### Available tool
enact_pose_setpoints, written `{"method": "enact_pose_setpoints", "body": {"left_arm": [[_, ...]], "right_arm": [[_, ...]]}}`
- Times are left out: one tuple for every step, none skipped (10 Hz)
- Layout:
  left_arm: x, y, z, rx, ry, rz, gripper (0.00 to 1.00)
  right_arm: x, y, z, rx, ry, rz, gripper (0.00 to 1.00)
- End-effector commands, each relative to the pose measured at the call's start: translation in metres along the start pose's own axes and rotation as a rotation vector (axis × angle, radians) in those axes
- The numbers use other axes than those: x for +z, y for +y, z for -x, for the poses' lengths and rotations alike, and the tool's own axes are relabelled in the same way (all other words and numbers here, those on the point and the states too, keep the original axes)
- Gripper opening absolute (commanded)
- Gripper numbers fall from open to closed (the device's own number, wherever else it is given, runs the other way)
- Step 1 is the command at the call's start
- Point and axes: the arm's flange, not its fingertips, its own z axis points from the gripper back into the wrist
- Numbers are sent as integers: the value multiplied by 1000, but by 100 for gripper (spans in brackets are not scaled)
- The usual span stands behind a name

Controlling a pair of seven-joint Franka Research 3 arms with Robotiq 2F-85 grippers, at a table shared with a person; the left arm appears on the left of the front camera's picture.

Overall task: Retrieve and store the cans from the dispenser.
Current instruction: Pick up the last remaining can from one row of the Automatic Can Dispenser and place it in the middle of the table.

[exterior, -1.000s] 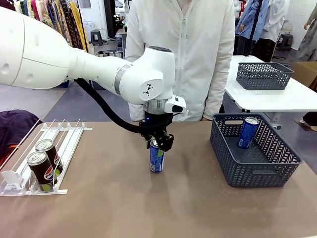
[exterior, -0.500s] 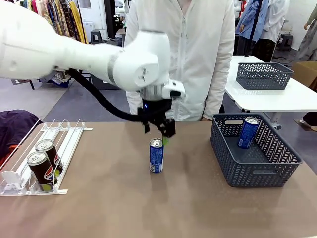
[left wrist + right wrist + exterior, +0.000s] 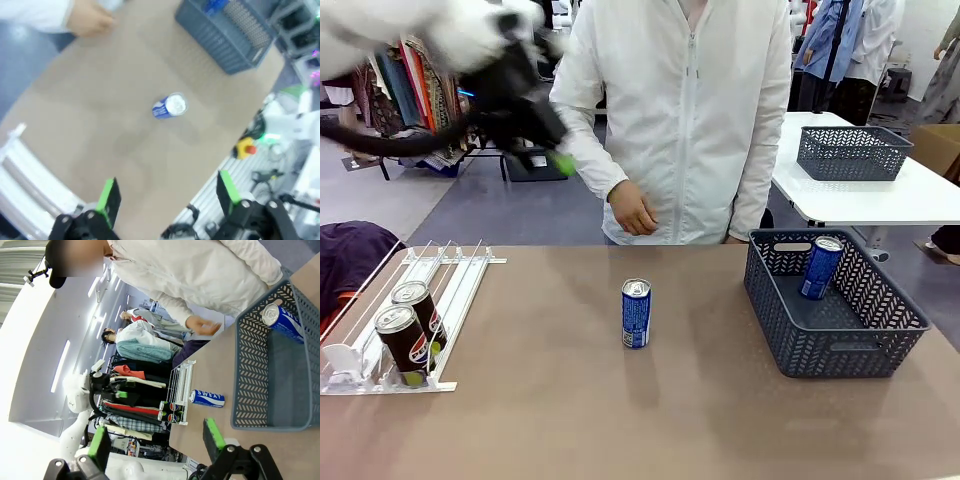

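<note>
Left gripper (image 3: pixel 167 199): jaws wide apart, green pads facing each other, nothing between them. It hangs high over the counter (image 3: pixel 560 420) and looks down on it. In the front view it is motion-blurred, so finger detail is unreadable there.

Right gripper (image 3: pixel 156 442): jaws spread, nothing held, clear of the counter at the basket end.

Blue can (image 3: pixel 636 313): stands upright and alone on bare counter. It is well below the left gripper and touches nothing. From the left wrist its silver top shows, in line with the gap between the fingers but far beyond them. From the right wrist it lies past the basket, with "SWEAT" readable on its side.

Second blue can (image 3: pixel 820 267): inside the basket, tilted against the far wall, top uppermost. Of all the cans it is nearest the right gripper.

Basket (image 3: pixel 840 345): dark grey lattice, on the counter straight ahead of the right gripper. It is far off to one side of the left gripper.

Dispenser (image 3: pixel 445 290): white rack at the counter end opposite the basket. It sits at the edge of the left wrist view, beside that gripper's finger (image 3: pixel 109 197).

Black cans (image 3: pixel 408 325): two, upright, one behind the other in a dispenser lane at its low near end. Both are well apart from either gripper.

Person's hand (image 3: pixel 634 210): loose at the far counter edge, beyond the blue can, touching nothing. It is well away from both grippers.
</note>
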Motion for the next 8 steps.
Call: {"method": "enact_pose_setpoints", "body": {"left_arm": [[38,89,73,190,-156,133,100],[59,130,112,295,-246,200,100],[70,172,160,388,-326,302,100],[70,204,203,455,-395,394,100],[62,228,241,553,-452,453,100],[48,248,273,551,-455,504,100],[46,253,284,568,-440,517,100],[43,260,283,572,-407,532,100]], "right_arm": [[-1,3,-3,11,-10,-20,100],[-1,3,-3,11,-10,-20,100],[-1,3,-3,11,-10,-20,100],[-1,3,-3,11,-10,-20,100],[-1,3,-3,11,-10,-20,100],[-1,3,-3,11,-10,-20,100],[-1,3,-3,11,-10,-20,100],[-1,3,-3,11,-10,-20,100]]}}
